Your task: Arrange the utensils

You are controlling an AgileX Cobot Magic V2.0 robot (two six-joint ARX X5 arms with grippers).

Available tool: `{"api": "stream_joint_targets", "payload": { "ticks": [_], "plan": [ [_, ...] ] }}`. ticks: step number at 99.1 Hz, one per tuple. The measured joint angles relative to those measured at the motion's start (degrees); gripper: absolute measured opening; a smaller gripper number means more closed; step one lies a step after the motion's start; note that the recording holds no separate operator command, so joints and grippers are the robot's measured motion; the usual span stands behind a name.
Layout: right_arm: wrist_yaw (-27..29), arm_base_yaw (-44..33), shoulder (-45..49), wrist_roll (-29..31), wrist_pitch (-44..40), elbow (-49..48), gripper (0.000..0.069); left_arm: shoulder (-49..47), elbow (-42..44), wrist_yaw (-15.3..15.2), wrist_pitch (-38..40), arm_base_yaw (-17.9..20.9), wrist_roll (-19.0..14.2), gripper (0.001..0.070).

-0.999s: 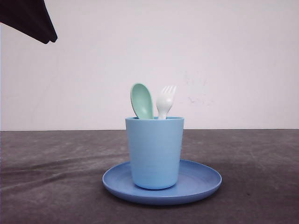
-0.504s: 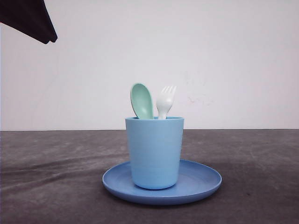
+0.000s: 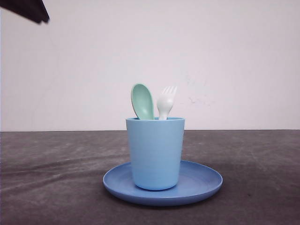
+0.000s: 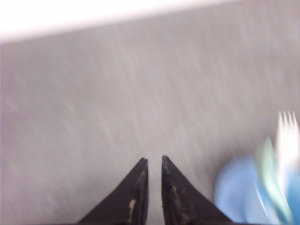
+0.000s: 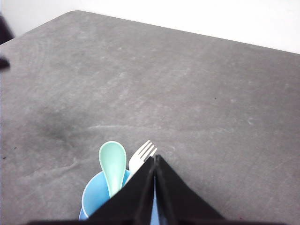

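Observation:
A pale mint-green spoon [image 3: 142,101] and a white fork [image 3: 166,101] stand bowl and tines up inside a light blue cup [image 3: 155,152] on a round blue plate [image 3: 201,180]. In the right wrist view my right gripper [image 5: 155,158] is shut and empty, above and just beside the cup [image 5: 93,197], its tips next to the fork [image 5: 140,158] and spoon [image 5: 113,166]. The left wrist view is blurred. There my left gripper [image 4: 153,159] hangs over bare table, a thin slit between its fingers and nothing in it, with the cup [image 4: 234,192] off to one side.
The dark grey table [image 3: 56,187] stretches wide on both sides of the plate, with a white wall [image 3: 234,56] behind. A dark piece of the left arm [image 3: 28,9] shows at the front view's top left corner.
The dark arm piece at the top left of the front view has moved up and mostly out of the picture. Cup, plate, spoon and fork have not moved.

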Motion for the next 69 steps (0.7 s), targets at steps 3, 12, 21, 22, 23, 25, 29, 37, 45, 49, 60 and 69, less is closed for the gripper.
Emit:
{"api": "stream_joint_targets", "payload": {
  "ticks": [3, 12, 21, 22, 23, 25, 29, 37, 45, 49, 60, 69],
  "plan": [
    [0.0, 0.0, 0.0, 0.0, 0.0, 0.0, 0.0001, -0.6, -0.5, 0.5, 1.4, 1.6, 0.4, 0.0025],
    [0.0, 0.0, 0.0, 0.0, 0.0, 0.0, 0.0001, -2.7, -2.8, 4.9, 4.1, 7.1, 2.2, 0.0025],
    [0.0, 0.0, 0.0, 0.0, 0.0, 0.0, 0.0001, -4.9, -5.9, 10.2, 7.3, 12.4, 4.6, 0.0025],
    [0.0, 0.0, 0.0, 0.0, 0.0, 0.0, 0.0001, -5.2, -6.4, 10.8, 7.7, 13.0, 4.8, 0.0025],
    [0.0, 0.0, 0.0, 0.0, 0.0, 0.0, 0.0001, -5.6, -6.8, 11.2, 8.1, 13.5, 5.1, 0.0025],
    [0.0, 0.0, 0.0, 0.0, 0.0, 0.0, 0.0001, -6.2, -7.6, 12.1, 8.8, 14.7, 5.7, 0.0025],
    [0.0, 0.0, 0.0, 0.0, 0.0, 0.0, 0.0001, -7.6, -9.2, 13.2, 9.9, 17.0, 6.6, 0.0025],
    [0.0, 0.0, 0.0, 0.0, 0.0, 0.0, 0.0001, -11.0, -12.4, 13.8, 11.2, 21.1, 7.7, 0.0025],
    [0.0, 0.0, 0.0, 0.0, 0.0, 0.0, 0.0001, -14.9, -15.9, 13.8, 11.3, 25.2, 8.3, 0.0025],
    [0.0, 0.0, 0.0, 0.0, 0.0, 0.0, 0.0001, -16.9, -17.7, 13.8, 11.3, 27.0, 8.4, 0.0025],
    [0.0, 0.0, 0.0, 0.0, 0.0, 0.0, 0.0001, -22.4, -22.8, 13.9, 11.3, 31.1, 8.7, 0.0025],
    [0.0, 0.0, 0.0, 0.0, 0.0, 0.0, 0.0001, -27.2, -27.5, 13.9, 11.5, 33.9, 8.7, 0.0025]
  ]
}}
